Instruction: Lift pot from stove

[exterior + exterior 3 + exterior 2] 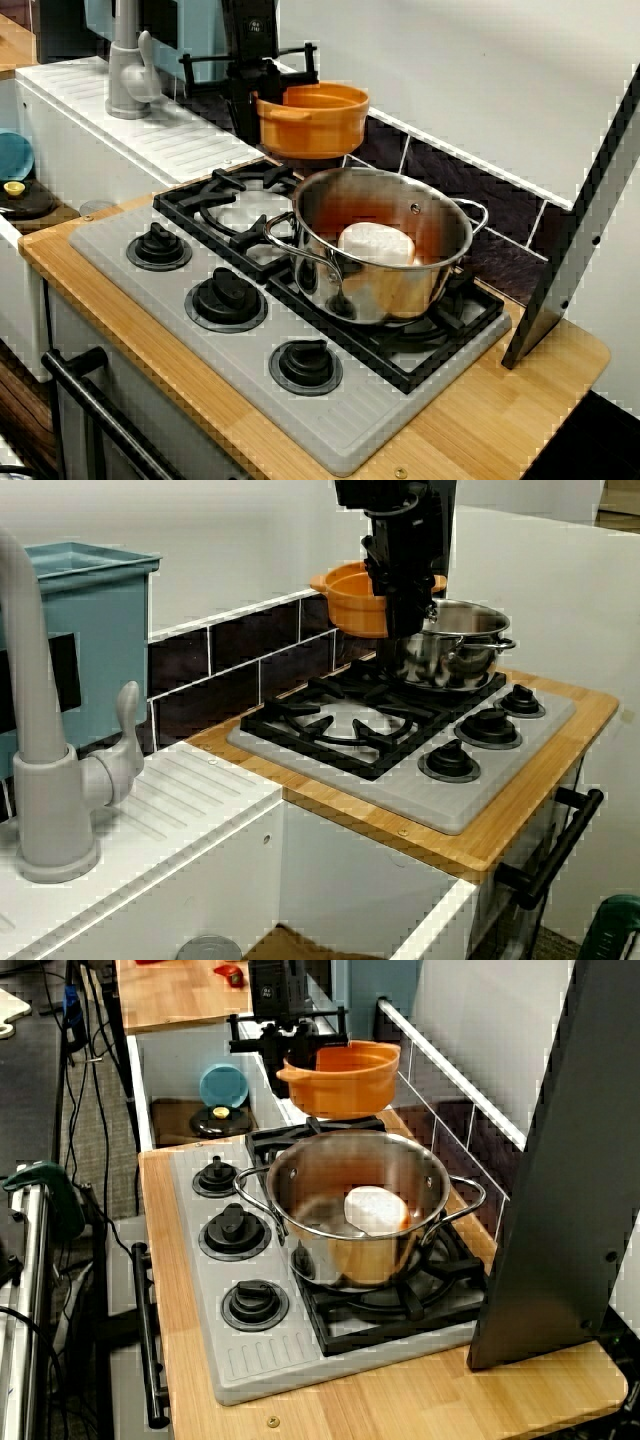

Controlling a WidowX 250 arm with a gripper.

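**Orange pot held clear above the far burner**

The gripper pinches the near-left rim of the orange pot, its black fingers closed across the wall by a lug handle. The pot hangs in the air, roughly level, its base plainly above the black grates of the stove. In the view from the sink side, the pot shows light beneath it and sits on the far, wall side of the gripper.

The relation that matters: the pot hangs off to one side of the grip, not under it, so its weight pulls away from the fingers towards the tiled wall. Just beside and below it, on the right-hand burner, stands the steel pot with a white object inside; its rim lies near the orange pot's base. Any further motion, I judge, should go straight up, away from that rim. The lift looks essentially made.
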